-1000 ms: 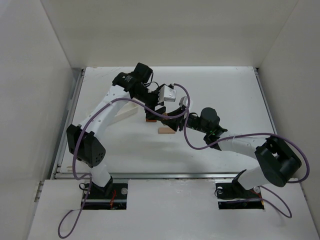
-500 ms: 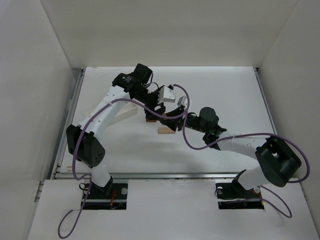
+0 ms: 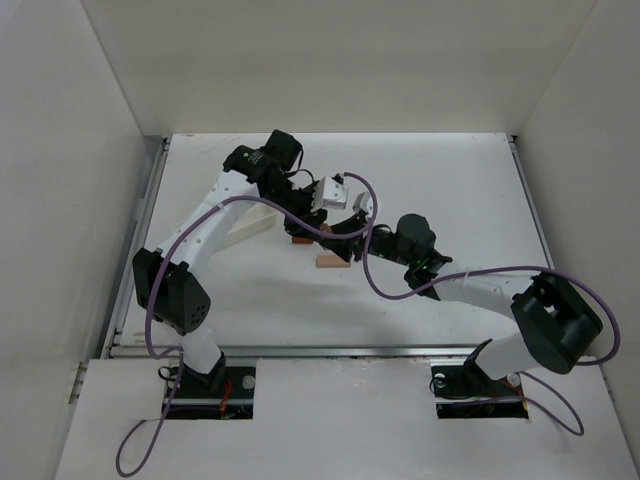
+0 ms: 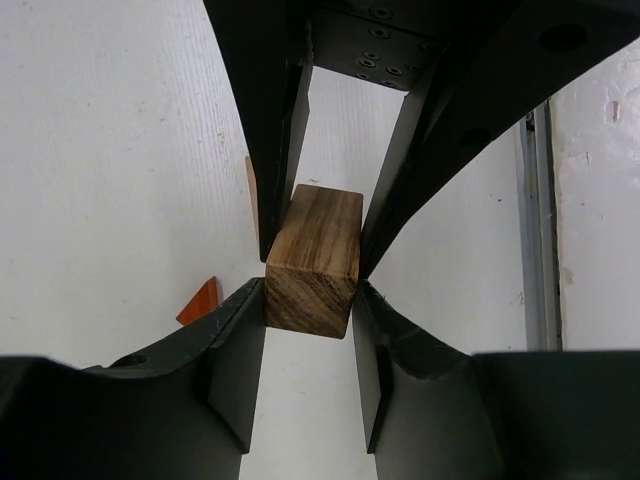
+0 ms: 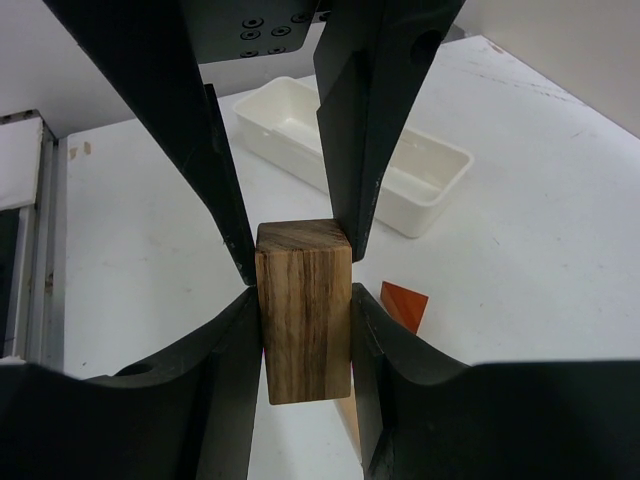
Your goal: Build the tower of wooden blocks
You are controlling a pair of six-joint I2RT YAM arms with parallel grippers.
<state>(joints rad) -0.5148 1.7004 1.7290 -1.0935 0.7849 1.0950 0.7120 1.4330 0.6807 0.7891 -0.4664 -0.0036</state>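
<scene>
Grained matt wood block (image 5: 303,310) between matt black fingers (image 5: 225,370); white tray (image 5: 432,212) looks smooth plastic.

White table (image 3: 450,180), walls on 3 sides. Lying on it: long white tray (image 5: 445,200) toward left rear, pale tan block (image 3: 333,261) nr centre, reddish-brown triangular piece (image 5: 403,305) close by. Touching each other or not: hard to tell, arms partly in the way.

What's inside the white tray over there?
In the white tray, the two visible ends hold nothing, only bare white floor. The left hand, closed on the wood block, covers the tray's middle, so that stretch can't be checked.
</scene>
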